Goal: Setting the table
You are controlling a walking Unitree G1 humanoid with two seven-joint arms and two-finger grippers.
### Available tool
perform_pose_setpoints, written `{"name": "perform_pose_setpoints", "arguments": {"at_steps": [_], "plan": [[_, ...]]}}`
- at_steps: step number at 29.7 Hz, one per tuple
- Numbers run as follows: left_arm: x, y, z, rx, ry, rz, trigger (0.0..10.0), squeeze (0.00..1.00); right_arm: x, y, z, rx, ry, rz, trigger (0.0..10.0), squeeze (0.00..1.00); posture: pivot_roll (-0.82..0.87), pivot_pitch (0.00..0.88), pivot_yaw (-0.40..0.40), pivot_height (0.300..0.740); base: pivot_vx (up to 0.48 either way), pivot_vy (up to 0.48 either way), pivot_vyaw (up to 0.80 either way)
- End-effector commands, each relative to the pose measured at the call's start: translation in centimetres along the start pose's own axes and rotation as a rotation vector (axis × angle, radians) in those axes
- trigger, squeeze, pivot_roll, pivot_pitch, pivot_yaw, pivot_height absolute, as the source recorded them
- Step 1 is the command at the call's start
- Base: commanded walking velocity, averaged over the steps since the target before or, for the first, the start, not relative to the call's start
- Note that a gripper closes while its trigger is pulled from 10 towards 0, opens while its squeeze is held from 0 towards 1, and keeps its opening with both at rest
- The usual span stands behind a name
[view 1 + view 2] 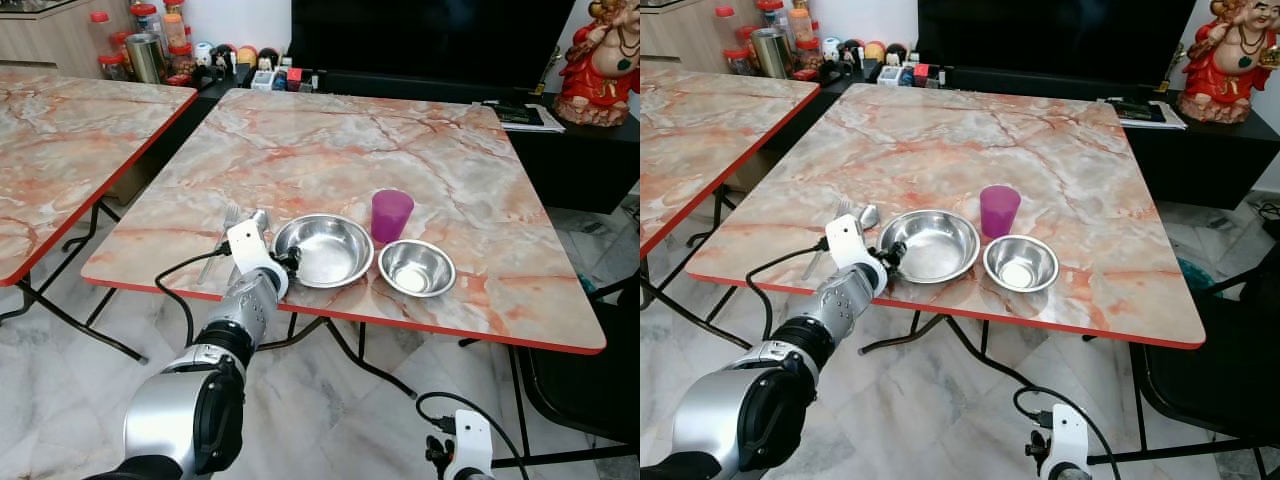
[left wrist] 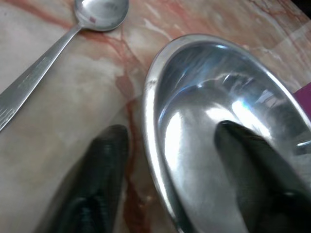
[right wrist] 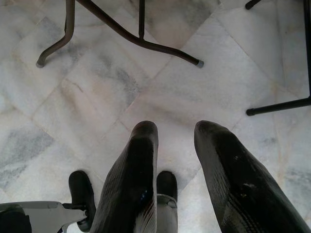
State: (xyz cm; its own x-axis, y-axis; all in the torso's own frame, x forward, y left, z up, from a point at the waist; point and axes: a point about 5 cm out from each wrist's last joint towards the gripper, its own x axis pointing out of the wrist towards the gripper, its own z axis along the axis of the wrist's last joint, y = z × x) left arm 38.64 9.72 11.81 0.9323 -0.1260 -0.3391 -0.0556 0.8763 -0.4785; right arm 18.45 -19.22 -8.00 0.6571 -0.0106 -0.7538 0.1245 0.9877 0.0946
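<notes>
Straddling large steel bowl (image 1: 323, 250) rim, left gripper (image 2: 170, 160) spread: one finger inside, one outside on table (image 1: 300, 140).

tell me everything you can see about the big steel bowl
The big steel bowl is a round, shallow dish of shiny, mirror-like metal with a thin rolled rim. It stands upright and looks empty, near the front edge of the marble-patterned table. The left gripper straddles its near-left rim, one finger inside the bowl and the other outside on the tabletop. A smaller steel bowl sits close on its right, a purple cup just behind, and a spoon to its left.
</notes>
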Motion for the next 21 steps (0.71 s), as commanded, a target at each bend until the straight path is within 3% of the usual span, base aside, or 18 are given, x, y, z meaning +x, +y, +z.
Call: {"name": "perform_pose_setpoints", "arguments": {"at_steps": [1, 21], "plan": [[0.05, -0.26, 0.13, -0.006, 0.010, -0.008, 0.0, 0.00, 0.08, -0.02, 0.34, 0.006, -0.010, -0.005, 10.0, 0.00, -0.11, 0.000, -0.023, 0.736, 0.000, 0.000, 0.00], [0.03, 0.28, 0.42, -0.010, 0.004, 0.011, 0.0, 0.00, 0.14, 0.18, 0.40, 0.002, -0.005, 0.003, 10.0, 0.00, -0.10, 0.000, -0.025, 0.736, 0.000, 0.000, 0.00]]}}
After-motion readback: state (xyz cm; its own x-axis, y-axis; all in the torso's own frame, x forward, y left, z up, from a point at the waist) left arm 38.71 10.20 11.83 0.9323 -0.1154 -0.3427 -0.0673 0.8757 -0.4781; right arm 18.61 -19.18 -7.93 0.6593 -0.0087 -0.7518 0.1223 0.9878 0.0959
